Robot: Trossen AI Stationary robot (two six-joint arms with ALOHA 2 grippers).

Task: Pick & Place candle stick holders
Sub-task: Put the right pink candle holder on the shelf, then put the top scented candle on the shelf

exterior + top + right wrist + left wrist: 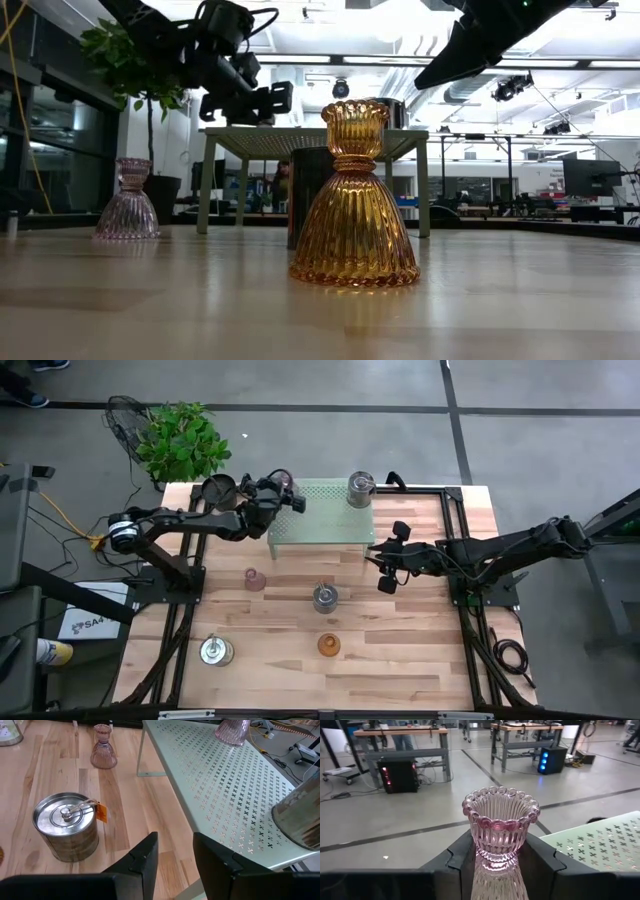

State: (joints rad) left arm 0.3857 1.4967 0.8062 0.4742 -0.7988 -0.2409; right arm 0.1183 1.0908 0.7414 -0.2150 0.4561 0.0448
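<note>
My left gripper [290,495] is over the left end of the green perforated shelf [320,525], shut on a pale pink glass candle stick holder [500,820]. That holder's base [232,730] is at the shelf top; I cannot tell whether it rests there. A silvery canister [360,488] stands on the shelf's far right part. On the table stand a second pink holder [256,580], a silvery lidded canister, an amber holder [355,200] and another silvery canister [215,650]. My right gripper [175,845] hangs open beside the shelf's right end, with nothing between its fingers. My left gripper pinches the pink holder at its narrow neck [495,862], just under the flared scalloped cup, between its two fingers [457,865]. The fingers come in about level from the table's left side. The holder stands upright in the hold, cup upward.
A black round pot [218,488] sits at the table's far left corner, with a leafy plant [182,440] beyond it. The shelf stands on thin legs [207,185] with room underneath. Bare wood lies along the table's near edge.
</note>
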